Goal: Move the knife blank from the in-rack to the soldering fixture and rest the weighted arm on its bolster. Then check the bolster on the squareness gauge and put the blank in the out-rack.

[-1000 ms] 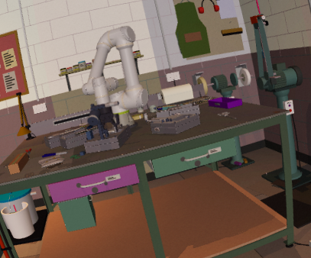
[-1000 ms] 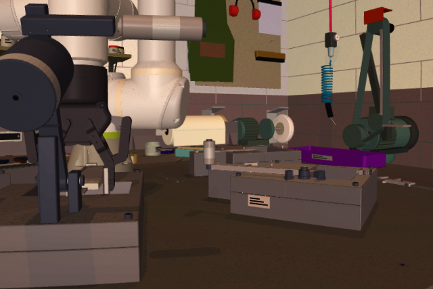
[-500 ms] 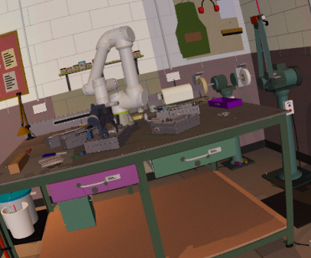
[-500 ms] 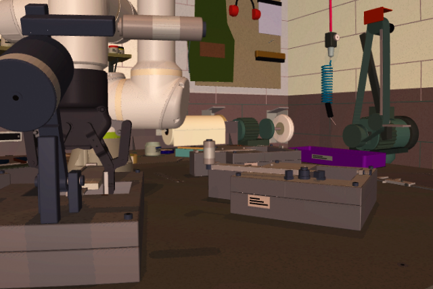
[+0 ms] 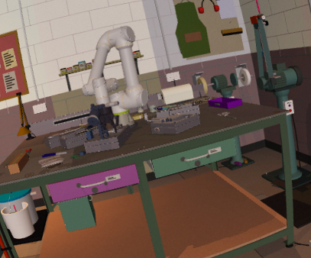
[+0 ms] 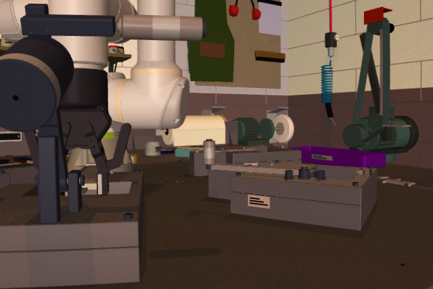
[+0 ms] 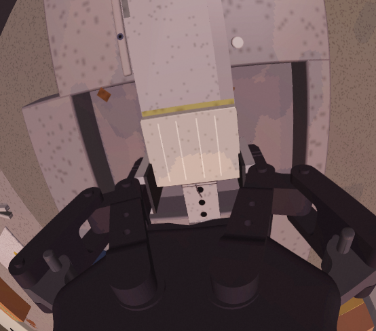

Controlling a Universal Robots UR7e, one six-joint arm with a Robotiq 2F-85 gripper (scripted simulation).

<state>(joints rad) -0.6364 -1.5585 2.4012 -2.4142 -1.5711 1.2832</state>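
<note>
The knife blank (image 7: 186, 95) lies flat in the soldering fixture (image 5: 105, 140) at the left of the bench. Its pale grooved bolster (image 7: 191, 146) sits between my fingers, with a thin brass strip along its far edge. A short tang with three holes (image 7: 201, 202) points toward my palm. My gripper (image 7: 194, 174) reaches straight down over the bolster, and its fingers are closing on the bolster's two sides. The weighted arm (image 6: 66, 25) stands raised on its dark post, with its round weight (image 6: 28, 93) near the second side camera.
The robot's pale arm (image 5: 115, 72) rises behind the fixture. To the right stand two grey blocks, the nearer one (image 6: 300, 195) with small dark pegs. A purple tray (image 6: 341, 156) and bench grinders stand further right. The in-rack (image 5: 65, 139) lies left of the fixture.
</note>
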